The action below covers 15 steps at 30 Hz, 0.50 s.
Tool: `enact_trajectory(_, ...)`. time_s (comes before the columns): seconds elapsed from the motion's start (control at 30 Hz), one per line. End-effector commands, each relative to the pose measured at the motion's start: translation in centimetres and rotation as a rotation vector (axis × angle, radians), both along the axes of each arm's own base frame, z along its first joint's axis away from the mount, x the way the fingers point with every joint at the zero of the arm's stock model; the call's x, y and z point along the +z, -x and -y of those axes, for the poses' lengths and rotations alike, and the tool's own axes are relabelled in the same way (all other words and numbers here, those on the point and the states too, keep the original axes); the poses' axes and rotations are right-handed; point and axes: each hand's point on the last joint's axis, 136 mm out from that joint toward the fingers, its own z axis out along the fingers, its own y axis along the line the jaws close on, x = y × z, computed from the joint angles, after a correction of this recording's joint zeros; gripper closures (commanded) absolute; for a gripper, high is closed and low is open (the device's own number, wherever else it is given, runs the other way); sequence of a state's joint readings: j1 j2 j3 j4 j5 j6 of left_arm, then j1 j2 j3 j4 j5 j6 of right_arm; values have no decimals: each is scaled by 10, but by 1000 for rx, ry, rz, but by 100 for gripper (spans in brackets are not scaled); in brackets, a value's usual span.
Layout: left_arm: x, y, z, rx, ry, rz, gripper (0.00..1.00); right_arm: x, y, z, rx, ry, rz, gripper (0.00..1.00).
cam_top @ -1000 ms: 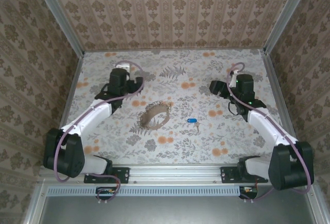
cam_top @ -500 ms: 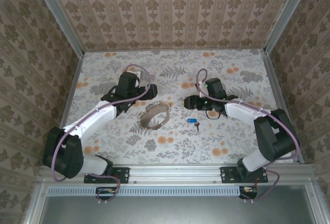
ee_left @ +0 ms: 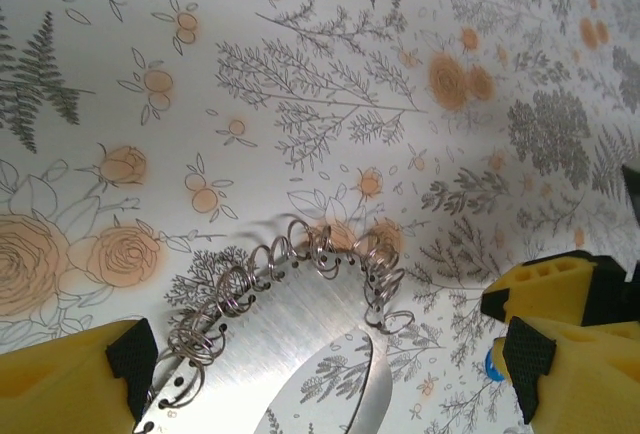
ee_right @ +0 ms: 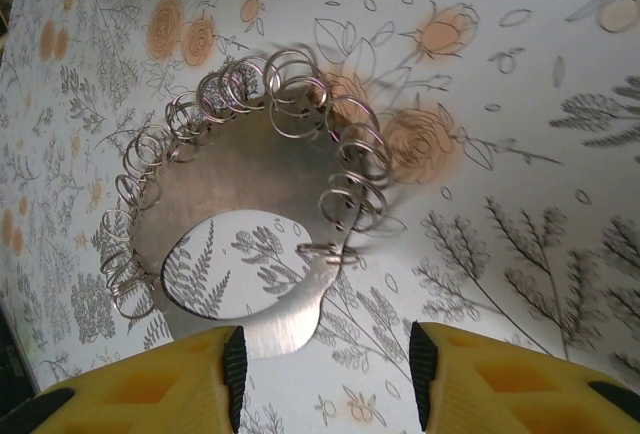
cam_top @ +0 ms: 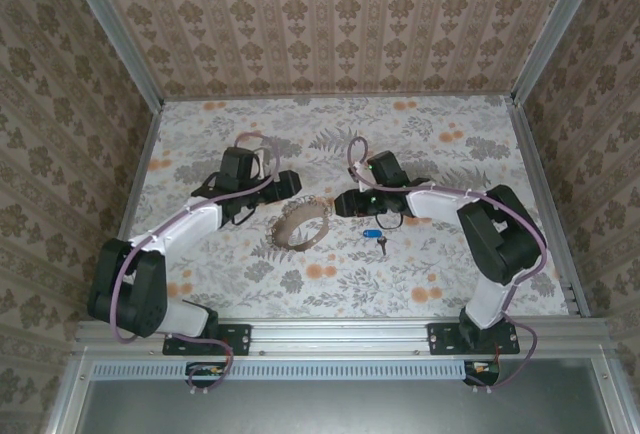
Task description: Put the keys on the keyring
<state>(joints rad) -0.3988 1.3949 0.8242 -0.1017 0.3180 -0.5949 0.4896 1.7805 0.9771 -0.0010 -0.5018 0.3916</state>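
The keyring, a curved metal band hung with several small wire rings, stands on the floral table near the middle. It also shows in the left wrist view and in the right wrist view. The keys, with a bright blue head, lie just right of it; a blue sliver of them peeks beside my left gripper's right finger. My left gripper hovers just behind the ring, and its jaws stand wide open above the table. My right gripper sits at the ring's right side; it is open and holds nothing.
Patterned walls close in the table at the back and on both sides. Purple cables arch over both wrists. The two grippers are close together above the keyring.
My right arm has swung from the far right in to the keyring's right side, and its jaws have narrowed. My left gripper has shifted slightly right toward the ring. Keyring and keys have not moved.
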Motion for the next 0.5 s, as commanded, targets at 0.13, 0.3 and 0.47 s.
enact_trajectory(0.13, -4, 8, 16, -128, -81, 44, 9, -4, -6, -6, 3, 30, 15, 53)
enact_trajectory(0.3, -16, 29, 49, -327, -246, 50, 18, 1, -11, 22, -105, 73, 15, 51)
enact_trajectory(0.47, -27, 38, 70, -419, -318, 67, 28, 4, -10, 68, -250, 108, 3, 44)
